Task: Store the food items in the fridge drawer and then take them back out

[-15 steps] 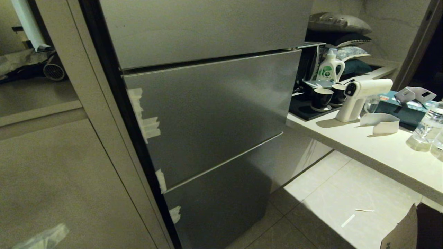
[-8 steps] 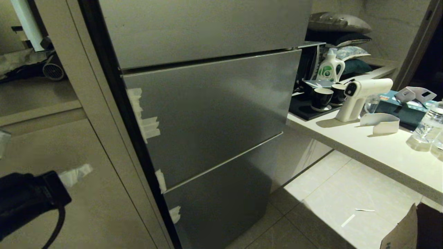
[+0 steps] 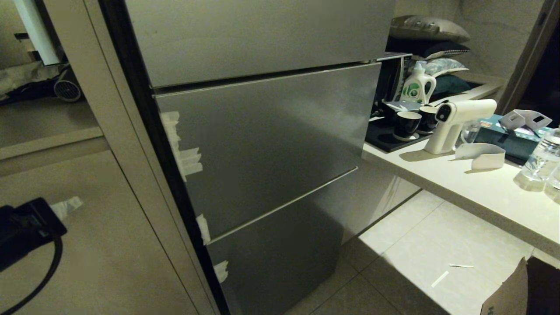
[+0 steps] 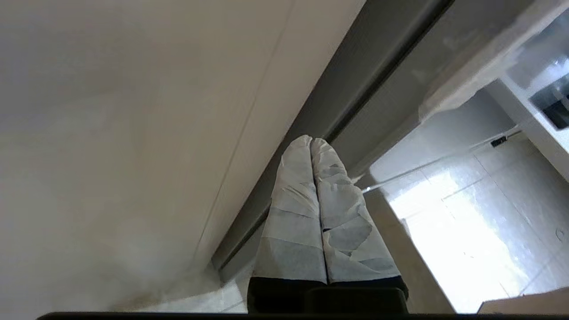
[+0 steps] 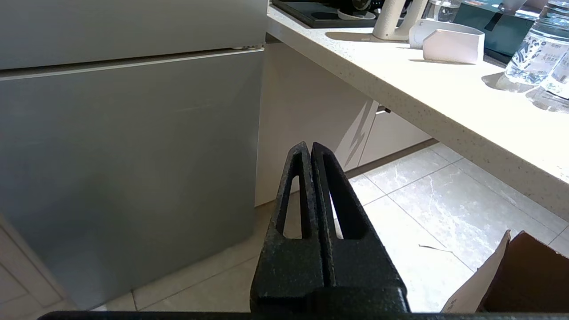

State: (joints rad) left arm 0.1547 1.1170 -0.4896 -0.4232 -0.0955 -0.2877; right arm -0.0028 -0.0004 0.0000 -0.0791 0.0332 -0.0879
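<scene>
My left end effector [image 4: 311, 144] sits low at my left, its tape-wrapped fingers [image 4: 293, 213] pressed together and holding nothing, in front of the beige cabinet [image 3: 87, 245] beside the fridge [image 3: 267, 144]. My right end effector [image 5: 310, 146] is out of the head view; its wrist camera shows the black fingers [image 5: 331, 195] closed on nothing, above the tiled floor [image 5: 422, 195]. The fridge's grey panels are all shut, with white tape [image 3: 186, 157] along their left edge, so I cannot see the drawer or the food. Farther right, the table [image 3: 472, 188] carries a white spray gun [image 3: 455, 120], dark cups [image 3: 407, 124], a detergent bottle [image 3: 418, 87] and water bottles [image 3: 540, 162].
</scene>
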